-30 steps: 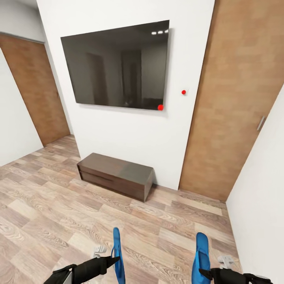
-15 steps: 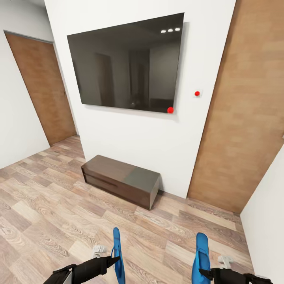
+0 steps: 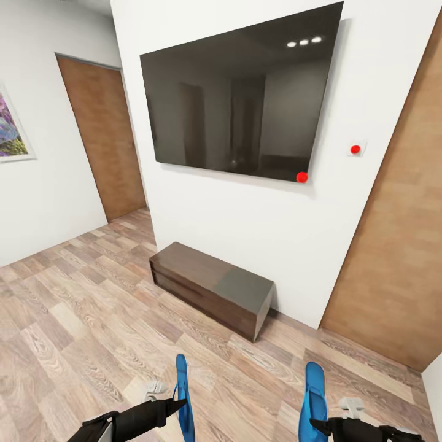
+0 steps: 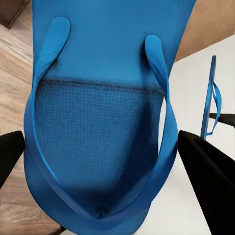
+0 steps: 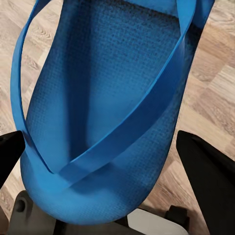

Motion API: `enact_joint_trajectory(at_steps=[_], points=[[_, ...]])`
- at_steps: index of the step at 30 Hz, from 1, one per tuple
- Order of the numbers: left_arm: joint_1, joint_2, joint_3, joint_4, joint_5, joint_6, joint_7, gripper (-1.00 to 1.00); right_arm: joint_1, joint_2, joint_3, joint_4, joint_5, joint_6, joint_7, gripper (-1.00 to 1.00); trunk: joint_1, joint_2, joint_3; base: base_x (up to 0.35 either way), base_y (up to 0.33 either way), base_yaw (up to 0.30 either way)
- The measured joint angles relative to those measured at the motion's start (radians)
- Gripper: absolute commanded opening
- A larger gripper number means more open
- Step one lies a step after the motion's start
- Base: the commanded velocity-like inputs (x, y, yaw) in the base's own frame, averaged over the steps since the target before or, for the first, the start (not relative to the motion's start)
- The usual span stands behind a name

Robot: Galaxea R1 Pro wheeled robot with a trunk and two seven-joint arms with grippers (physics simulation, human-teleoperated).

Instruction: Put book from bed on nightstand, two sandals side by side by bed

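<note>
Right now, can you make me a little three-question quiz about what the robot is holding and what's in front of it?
1. True or false: each gripper holds a blue sandal.
2. What hangs on the white wall above the low brown cabinet? A) a mirror B) a dark screen C) a clock
3. Fill in: the floor is made of ____ planks.

Key:
1. True. The left gripper holds the left sandal; the right gripper holds the right sandal.
2. B, the dark screen.
3. Wood, as seen on the floor.
</note>
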Motion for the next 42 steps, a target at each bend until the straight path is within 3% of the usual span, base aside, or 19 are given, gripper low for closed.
enact_joint_trajectory(at_steps=[26,28,30,31,32,33,35,37,42], points=[[0.000,0.001,0.002,0.000,-0.002,-0.003,0.015,-1.00,0.000,0.002,0.000,0.002,0.002,0.000,-0.004,-1.00,0.000,0.000,0.000,0.002,0.000,0.287],[0.000,0.002,0.002,0.000,-0.002,-0.022,0.074,-1.00,0.000,0.002,0.000,0.003,0.002,0.000,-0.005,-1.00,0.000,0.000,0.000,0.000,0.000,0.287],[0.000,0.001,-0.001,0.022,-0.004,-0.049,0.178,-1.00,0.000,0.003,0.000,0.005,0.002,0.000,-0.005,-1.00,0.000,0.000,0.000,0.000,0.000,0.287],[-0.001,0.004,0.005,0.121,-0.005,-0.134,0.332,-1.00,0.000,0.003,0.001,0.065,0.004,-0.007,-0.005,-1.00,0.000,0.000,0.000,0.000,0.000,0.287],[0.001,0.004,-0.010,0.162,-0.009,-0.180,0.377,-1.00,0.001,0.003,0.006,0.104,0.006,-0.020,-0.006,-1.00,0.000,0.000,0.000,0.000,0.000,0.287],[0.000,0.009,0.000,0.213,-0.003,-0.243,0.419,-1.00,0.000,0.003,0.001,0.149,0.003,-0.048,-0.006,-1.00,0.000,0.000,0.000,0.000,0.000,0.287],[0.003,0.024,-0.005,0.253,-0.012,-0.300,0.452,-1.00,0.000,0.003,0.000,0.189,0.000,-0.081,-0.006,-1.00,0.000,0.000,-0.001,0.000,0.000,0.287],[0.029,0.034,-0.018,0.272,-0.052,-0.332,0.468,-1.00,0.000,0.005,0.000,0.226,0.002,-0.113,-0.005,-1.00,0.000,0.000,-0.002,0.000,0.000,0.287],[0.042,0.034,-0.016,0.278,-0.108,-0.342,0.475,-1.00,0.000,0.008,-0.001,0.316,0.002,-0.145,-0.005,-1.00,0.000,0.000,-0.003,0.000,0.000,0.287]])
